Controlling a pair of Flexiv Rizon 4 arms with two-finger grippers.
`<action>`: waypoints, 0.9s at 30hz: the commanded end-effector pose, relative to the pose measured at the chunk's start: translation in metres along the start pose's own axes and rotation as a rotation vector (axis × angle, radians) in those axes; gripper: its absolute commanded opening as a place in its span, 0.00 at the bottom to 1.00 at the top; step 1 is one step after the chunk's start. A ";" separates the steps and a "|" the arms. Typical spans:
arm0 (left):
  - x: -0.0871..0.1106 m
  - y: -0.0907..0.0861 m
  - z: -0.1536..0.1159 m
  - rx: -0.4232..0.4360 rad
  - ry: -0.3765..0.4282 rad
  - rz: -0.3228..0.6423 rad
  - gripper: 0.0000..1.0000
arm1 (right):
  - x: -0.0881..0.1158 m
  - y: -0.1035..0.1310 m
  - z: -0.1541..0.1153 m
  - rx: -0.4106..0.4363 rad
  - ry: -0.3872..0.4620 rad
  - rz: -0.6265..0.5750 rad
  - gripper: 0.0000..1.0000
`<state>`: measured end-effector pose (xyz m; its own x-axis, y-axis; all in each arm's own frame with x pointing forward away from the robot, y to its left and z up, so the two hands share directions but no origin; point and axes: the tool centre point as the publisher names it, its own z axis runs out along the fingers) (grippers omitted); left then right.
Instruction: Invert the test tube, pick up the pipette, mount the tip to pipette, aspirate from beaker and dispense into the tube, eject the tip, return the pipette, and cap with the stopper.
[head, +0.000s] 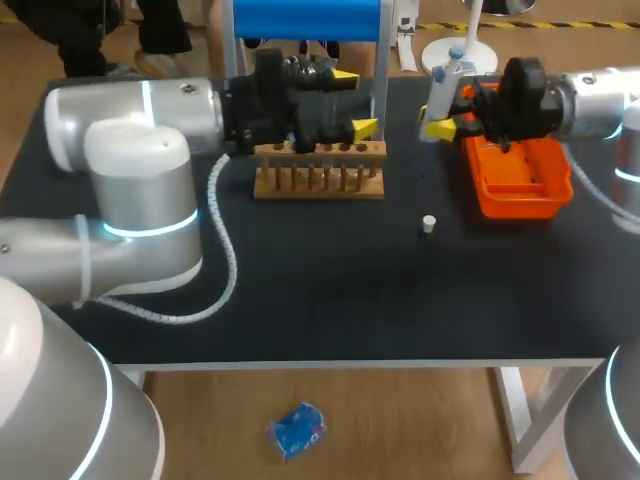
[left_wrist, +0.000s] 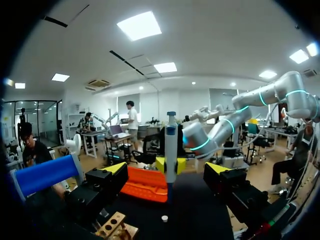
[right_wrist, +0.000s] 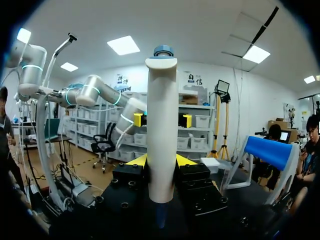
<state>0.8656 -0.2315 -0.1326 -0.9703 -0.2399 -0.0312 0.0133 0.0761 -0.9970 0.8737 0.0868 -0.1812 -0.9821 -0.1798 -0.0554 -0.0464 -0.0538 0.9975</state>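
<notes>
The dark table (head: 330, 290) runs the full width under both arms. From the left, my left arm (head: 130, 120) lies across the back of it. The left gripper (head: 355, 100) has its yellow-tipped fingers spread wide with nothing between them. Directly beneath it stands the wooden rack (head: 318, 170), its row of holes facing up; any test tube in it is too small to make out. Behind this gripper, at the table's far edge, stands a stand with a blue bar (head: 305, 18).

Between the two grippers, nearer the front than either, the small white stopper (head: 429, 224) sits alone on bare surface.

The right gripper (right_wrist: 161, 162) is clamped on the pipette (right_wrist: 162, 125), one finger pressing each side of its white body, the blue-capped head rising above the fingers. Just under and beside this gripper lies the orange tray (head: 520, 185).
</notes>
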 end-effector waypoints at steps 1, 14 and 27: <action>0.013 0.002 -0.029 -0.004 -0.068 -0.001 1.00 | -0.006 -0.007 0.005 -0.012 0.010 -0.001 0.00; 0.013 0.002 -0.029 -0.004 -0.068 -0.001 1.00 | -0.006 -0.007 0.005 -0.012 0.010 -0.001 0.00; 0.016 0.014 -0.038 -0.003 -0.009 -0.002 1.00 | 0.008 -0.032 0.036 0.000 0.021 0.017 0.00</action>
<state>0.8410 -0.2073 -0.1410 -0.9619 -0.2717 -0.0297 0.0078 0.0812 -0.9967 0.8647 0.1127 -0.2055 -0.9767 -0.2114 -0.0362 -0.0284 -0.0398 0.9988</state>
